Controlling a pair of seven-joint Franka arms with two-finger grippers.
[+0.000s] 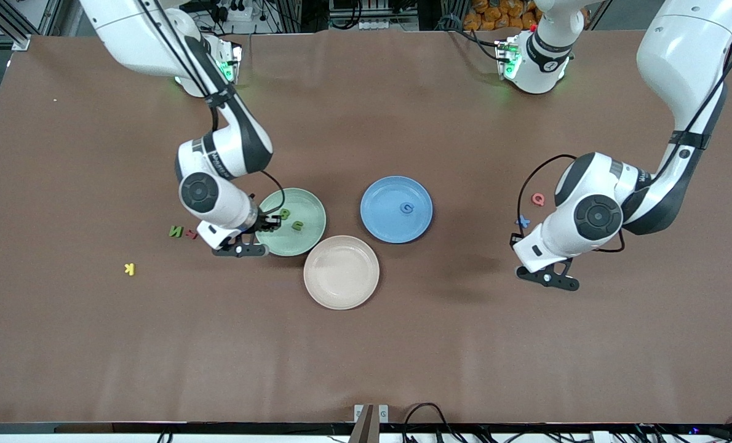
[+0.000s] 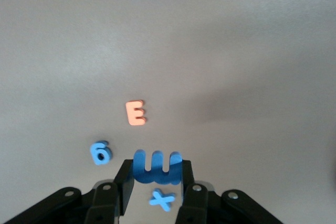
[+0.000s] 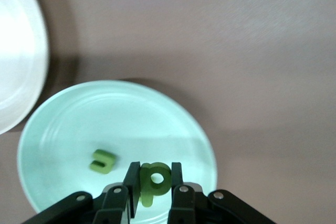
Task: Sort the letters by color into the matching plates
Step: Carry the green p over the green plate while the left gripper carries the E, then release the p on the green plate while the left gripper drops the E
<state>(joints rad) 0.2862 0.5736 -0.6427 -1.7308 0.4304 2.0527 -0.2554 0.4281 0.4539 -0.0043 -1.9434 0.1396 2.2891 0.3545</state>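
Right wrist view shows my right gripper [image 3: 155,182] clamped edgewise on a light, squashy green letter [image 3: 153,178] over the green plate [image 3: 63,119].

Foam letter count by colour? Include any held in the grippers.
Green foam letters: 3 (1 held in the right gripper)
Blue foam letters: 4 (1 held in the left gripper)
Red or orange foam letters: 3
Yellow foam letter K: 1
Total: 11
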